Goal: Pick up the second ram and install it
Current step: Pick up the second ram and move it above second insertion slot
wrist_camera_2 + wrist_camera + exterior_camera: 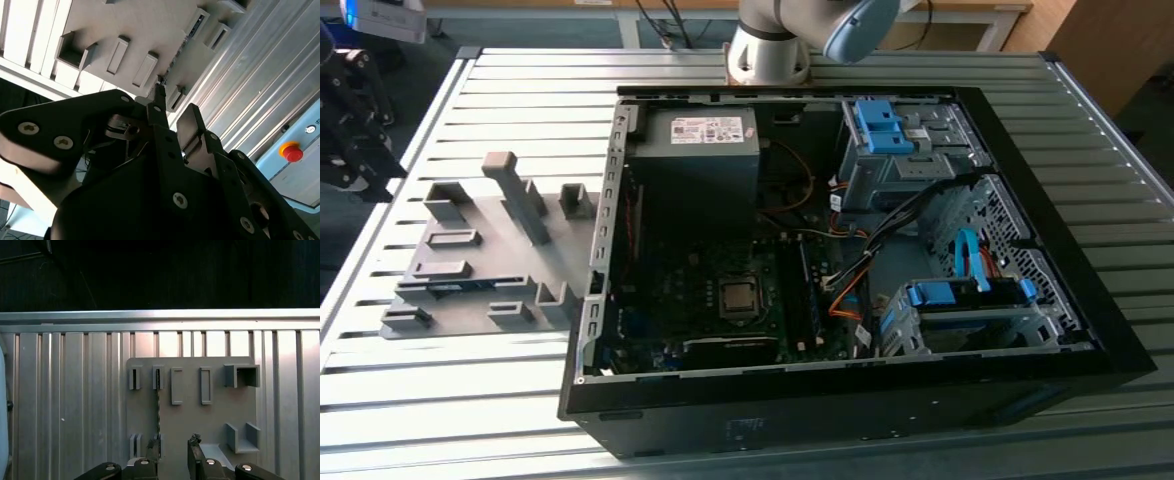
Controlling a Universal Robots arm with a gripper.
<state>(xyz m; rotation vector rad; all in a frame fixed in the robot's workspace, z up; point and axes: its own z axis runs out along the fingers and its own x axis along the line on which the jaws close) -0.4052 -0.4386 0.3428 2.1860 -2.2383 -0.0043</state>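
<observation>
One ram [158, 405], thin, dark, edge-on

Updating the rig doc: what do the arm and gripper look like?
Arm: silver-grey cylindrical segments with a pale blue joint cap. Gripper: matte black, angular body with silver screw heads and two narrow black fingers.

No print can be read anywhere. In the exterior view, a white label [704, 128] lies on the grey power supply [688, 172] in the upper middle of the frame; its lines are too small to make out. In the second wrist view, a red stop button [291, 151] sits on a pale blue panel [305, 176]. A small round mark [311, 129] is printed near the button, just inside the picture's edge.
</observation>
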